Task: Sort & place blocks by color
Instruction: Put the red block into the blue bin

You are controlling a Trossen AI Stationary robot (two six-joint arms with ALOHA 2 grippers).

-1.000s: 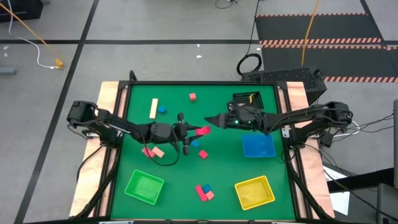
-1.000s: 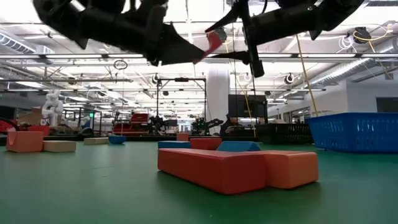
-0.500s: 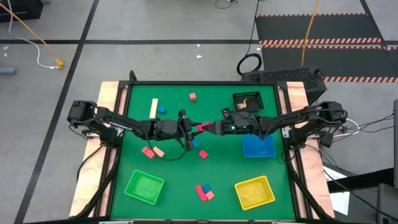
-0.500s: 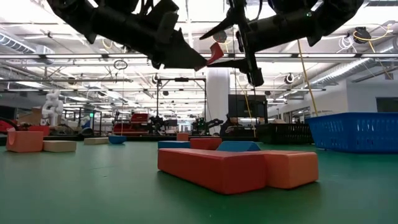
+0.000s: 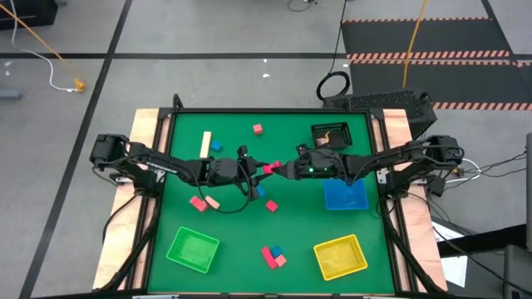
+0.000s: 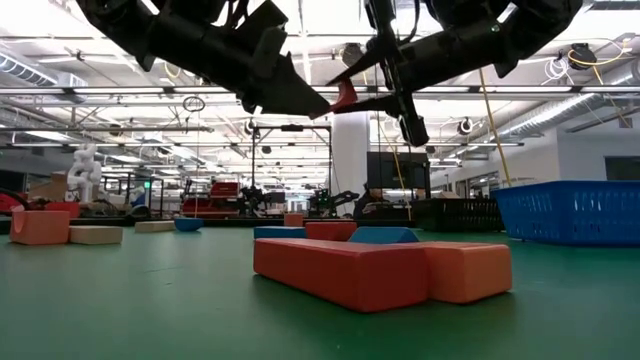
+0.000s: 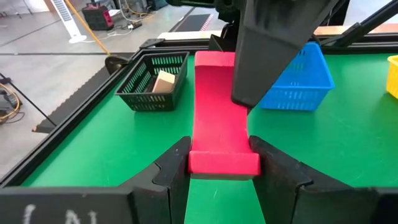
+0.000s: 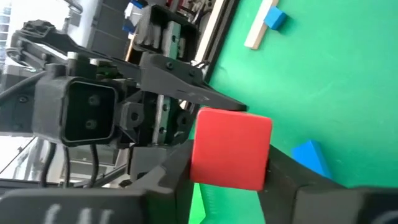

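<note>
Both claws were clamped on the same red bar, held in the air over the middle of the green table: my left claw gripped one end between its fingers, and my right claw gripped the other end. The low view confirmed the bar hung well above the table, between the two arms.

Step in hand, as I judged it: a hand-over of the red bar from one arm to the other, though which arm was giving I could not tell.

Other blocks lay on the table: a red one at the far side, a tan bar beside a blue cube, and a red, blue and pink group between the green tray and the yellow tray. The blue tray sat under my right arm, near a black basket.

Next move called for one claw to let go while the other kept its grip, then a carry to a tray.
</note>
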